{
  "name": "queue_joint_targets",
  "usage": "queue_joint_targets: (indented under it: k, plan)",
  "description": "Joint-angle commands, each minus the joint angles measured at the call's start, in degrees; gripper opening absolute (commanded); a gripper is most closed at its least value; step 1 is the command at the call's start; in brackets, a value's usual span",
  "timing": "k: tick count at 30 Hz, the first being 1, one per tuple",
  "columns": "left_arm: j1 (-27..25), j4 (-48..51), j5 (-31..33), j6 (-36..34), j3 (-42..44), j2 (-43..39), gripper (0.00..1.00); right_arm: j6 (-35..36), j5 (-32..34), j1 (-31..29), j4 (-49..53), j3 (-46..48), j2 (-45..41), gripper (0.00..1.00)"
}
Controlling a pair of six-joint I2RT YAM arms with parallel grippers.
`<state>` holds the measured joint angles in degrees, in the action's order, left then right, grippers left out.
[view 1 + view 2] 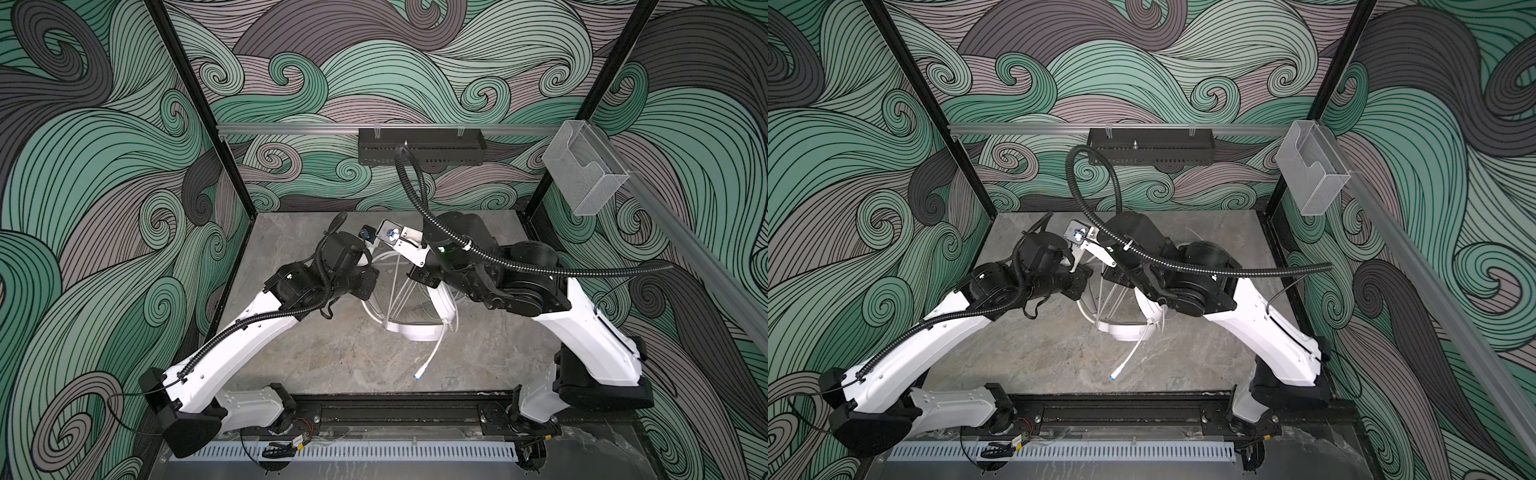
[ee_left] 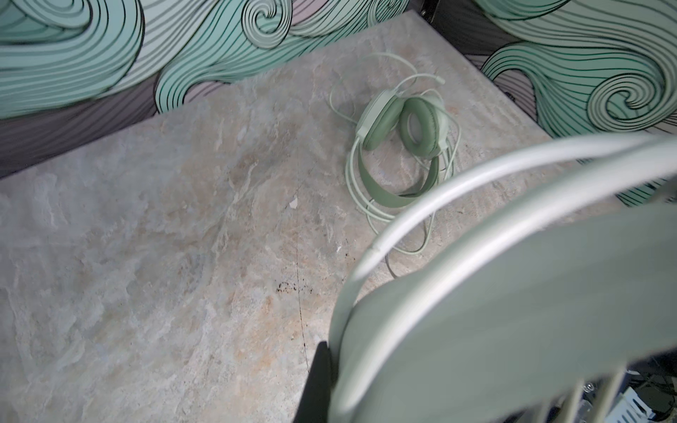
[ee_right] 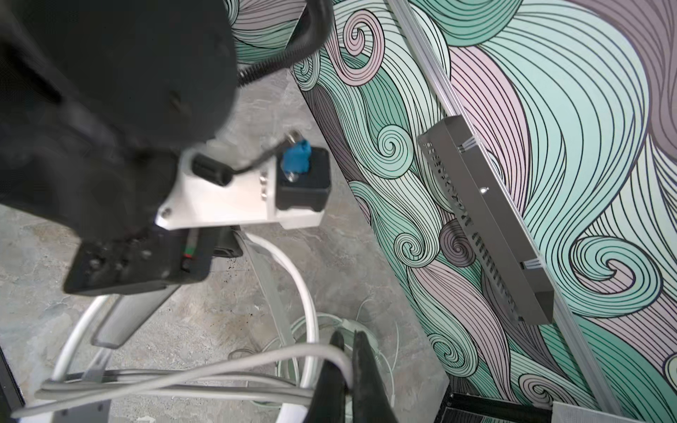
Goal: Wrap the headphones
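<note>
Grips white headset (image 1: pixel 1127 332) at middle of desk (image 1: pixel 332 357), left tool (image 1: pixel 369 291) clenched on its band (image 2: pixel 513 311); pinches cable (image 3: pixel 256 357) in right tool (image 3: pixel 348 360), clamped shut. Could slip cable from thin pinch, or drag band loose if drawn too taut. Points band crown toward far desk edge, long axis near-to-far; trails plug (image 1: pixel 417 377) nearward.

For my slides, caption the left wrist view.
Mint green headphones lie amid loose cable on the marble table, beyond the white headset's headband in close-up.
</note>
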<state>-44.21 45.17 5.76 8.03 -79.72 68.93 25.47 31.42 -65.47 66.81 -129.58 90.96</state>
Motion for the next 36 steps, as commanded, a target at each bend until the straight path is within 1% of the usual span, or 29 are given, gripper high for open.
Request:
queue_joint_targets:
  k: [1,4,7,11,12,16,18,21,25,32,36]
  plan:
    - [-0.27,-1.78,-4.79,-7.05,0.97,-2.70,0.00,-0.98,0.60,2.41,-5.72,0.34,-2.95,0.01]
    - [-0.27,-2.51,-5.58,-8.19,0.98,-3.85,0.00,-1.34,0.09,3.95,-5.71,1.16,-3.65,0.01]
    - [-0.22,-2.55,-5.05,-7.87,0.62,-4.06,0.00,-3.29,-0.70,6.57,-5.73,2.23,-4.80,0.00]
    - [-0.27,-4.12,-6.50,-7.20,0.87,-5.00,0.00,-7.79,-6.61,12.48,-6.58,5.75,-7.59,0.01]
    - [-0.27,-4.57,-6.88,-7.23,0.86,-5.20,0.00,-8.53,-7.22,13.33,-7.12,6.97,-8.26,0.01]
    - [-0.27,-4.15,-6.88,-7.42,-0.42,-4.99,0.00,-9.41,-9.41,14.59,-11.12,12.42,-11.48,0.01]
    - [-0.24,-4.37,-7.63,-7.37,-1.13,-5.35,0.00,-9.39,-11.02,15.00,-15.12,16.43,-13.80,0.06]
    - [-0.27,-4.74,-8.01,-6.93,-2.65,-5.91,0.00,-9.73,-13.08,15.70,-18.03,20.01,-15.69,0.09]
    - [-0.27,-3.94,-7.15,-6.22,-6.68,-5.64,0.00,-9.64,-15.57,16.38,-21.99,24.38,-18.06,0.16]
    - [-0.27,-1.33,-7.22,-5.22,-16.03,-3.80,0.00,-11.25,-23.86,18.45,-30.33,32.54,-21.95,0.22]
    - [-0.26,2.79,-5.24,-4.62,-22.16,-1.82,0.00,-11.67,-25.99,18.93,-35.24,37.84,-25.20,0.26]
